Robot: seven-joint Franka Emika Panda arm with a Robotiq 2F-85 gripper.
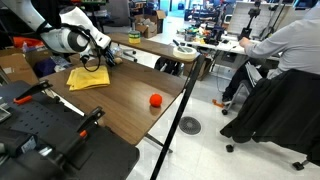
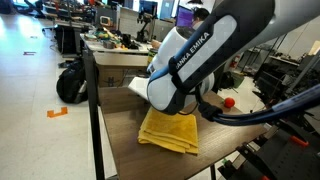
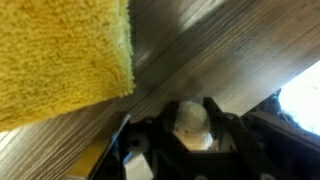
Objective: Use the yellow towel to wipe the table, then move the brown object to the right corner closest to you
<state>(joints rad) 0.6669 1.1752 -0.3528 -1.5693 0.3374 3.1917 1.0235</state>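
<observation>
The yellow towel (image 1: 88, 78) lies folded on the wooden table (image 1: 120, 100); it also shows in an exterior view (image 2: 170, 130) and at the upper left of the wrist view (image 3: 60, 55). My gripper (image 1: 114, 61) hangs just beside the towel's far edge, low over the table. In the wrist view the gripper (image 3: 190, 104) is shut on a pale tan, rounded object (image 3: 188, 120), the brown object, held between the black fingers. In an exterior view the arm (image 2: 200, 60) hides the gripper and the object.
A red ball (image 1: 155, 101) lies on the table near its edge and also shows in an exterior view (image 2: 231, 101). A black pole (image 1: 185, 90) stands at the table's side. A seated person (image 1: 285, 55) is beyond it. Black equipment (image 1: 45, 135) crowds the near end.
</observation>
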